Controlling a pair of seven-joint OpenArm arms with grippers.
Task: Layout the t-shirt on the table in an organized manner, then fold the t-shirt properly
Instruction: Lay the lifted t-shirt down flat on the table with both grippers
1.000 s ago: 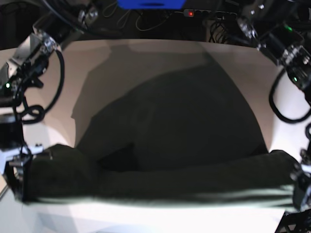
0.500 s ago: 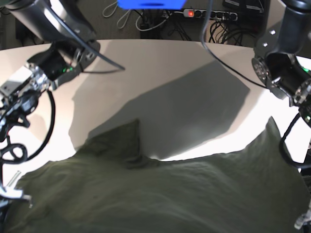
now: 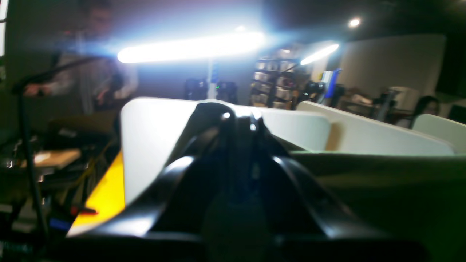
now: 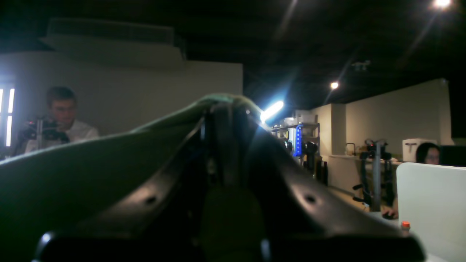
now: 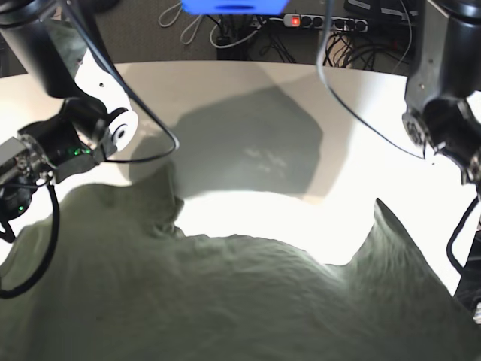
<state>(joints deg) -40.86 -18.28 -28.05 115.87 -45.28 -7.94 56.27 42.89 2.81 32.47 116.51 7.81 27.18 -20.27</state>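
Left wrist view: the black left gripper [image 3: 238,125] points up and away, its jaws pressed together. Dark olive-green cotton cloth, the t-shirt [image 3: 382,189], spreads away from the jaws across the lower right of the picture. The picture is blurred, so the pinch itself is hard to see, but the cloth appears to be caught between the fingertips. Behind are white partition panels [image 3: 364,134] and a bright ceiling strip light [image 3: 193,47].

Right wrist view: the black right gripper [image 4: 227,109] is likewise clamped tight, with a fold of the olive-green t-shirt draped over its tip and falling away to the left. A seated man in a white shirt [image 4: 60,120] is in the dim office behind.

Base view: the t-shirt hangs in the air close to the camera, filling the lower half of the picture. Two cloth peaks stand up, one at the left and one at the right. The large glossy white table [image 5: 225,90] with its curved far edge lies beyond and below, carrying the shirt's shadow near its middle. Neither gripper's tip can be seen here; only arm links and wrist joints show at both sides.

The step in hand seems to be spreading the shirt out. To do it well, both grips should hold firm and level, draw the cloth taut between them, then lower it so the hanging hem lands first on the table's middle and the rest lays flat toward the near edge.
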